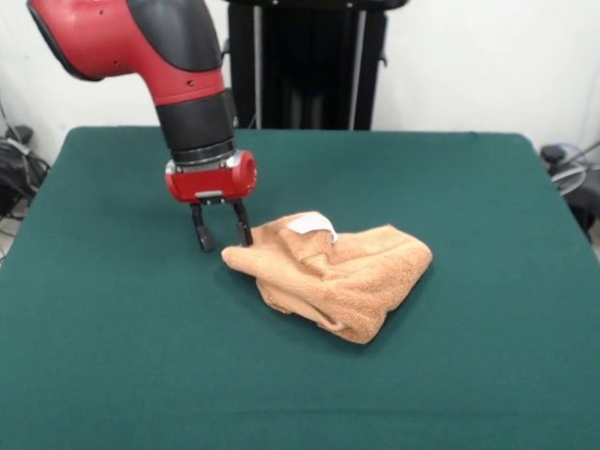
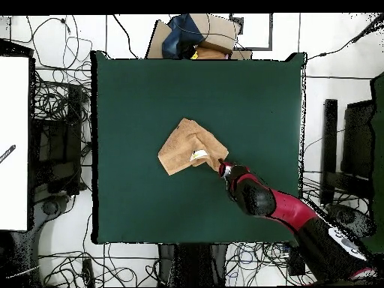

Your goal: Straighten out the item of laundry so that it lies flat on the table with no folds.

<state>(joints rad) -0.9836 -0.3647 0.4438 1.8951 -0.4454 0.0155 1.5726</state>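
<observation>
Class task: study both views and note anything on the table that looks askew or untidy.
The towel lies crumpled near the middle of the green table, folded over itself in a lumpy heap with its white tag turned up. The open gripper stands beside its corner.

A: What do you see off the table?
B: Tangled cables (image 2: 56, 105) along one side, and a cardboard box (image 2: 212, 34) with a dark blue bundle (image 2: 182, 36) beyond one edge.

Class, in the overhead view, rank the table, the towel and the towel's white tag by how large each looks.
Largest to smallest:
1. table
2. towel
3. white tag
No ties; the differences are clear.
</observation>
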